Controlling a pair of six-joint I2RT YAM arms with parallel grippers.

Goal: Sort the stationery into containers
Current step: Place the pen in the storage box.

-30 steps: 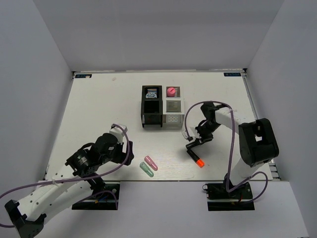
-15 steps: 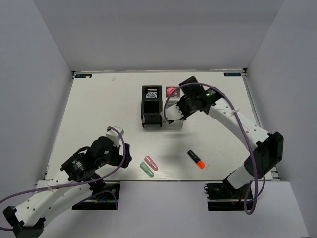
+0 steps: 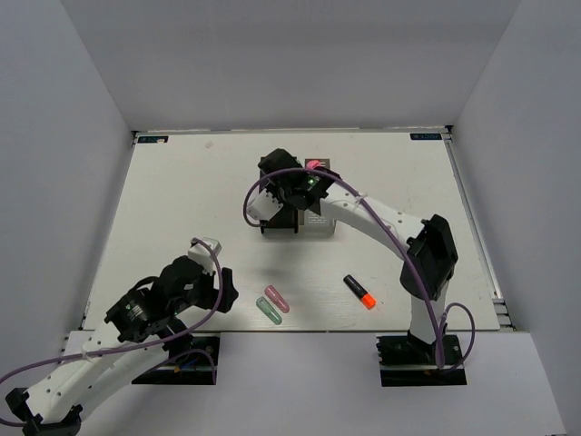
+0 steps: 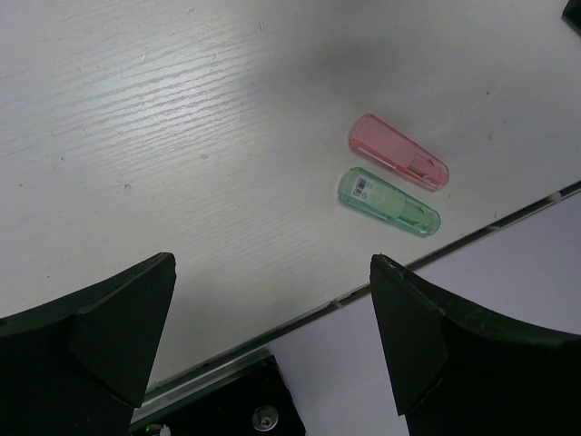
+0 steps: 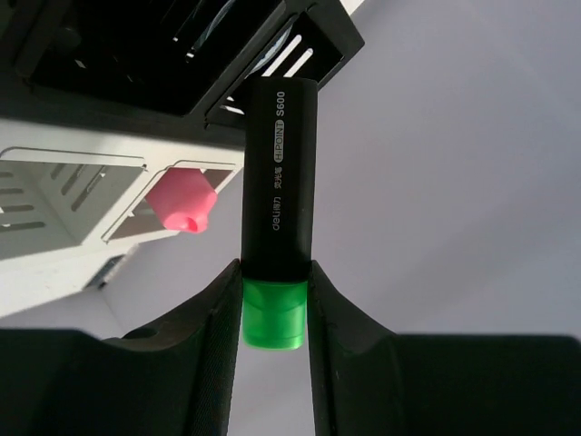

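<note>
My right gripper (image 3: 283, 184) hangs over the black box (image 3: 280, 222) and is shut on a black marker with a green cap (image 5: 277, 209), gripped at the cap end. The right wrist view shows the black box (image 5: 182, 54) and the white box (image 5: 54, 213), which holds a pink-capped item (image 5: 184, 204). The white box (image 3: 320, 218) stands right of the black one. An orange-capped marker (image 3: 359, 292) lies at front right. A pink capsule (image 3: 277, 299) and a green capsule (image 3: 269, 311) lie near the front edge. My left gripper (image 3: 220, 283) is open and empty, left of them. The blue roll is hidden.
The table's front edge (image 4: 363, 292) runs just past the pink capsule (image 4: 399, 164) and green capsule (image 4: 388, 202) in the left wrist view, with my left gripper (image 4: 272, 272) straddling it. White walls enclose the table on three sides.
My right arm has swung from beside the orange marker, past the white box, to over the black box. My left arm has drawn back a little toward the near left.
</note>
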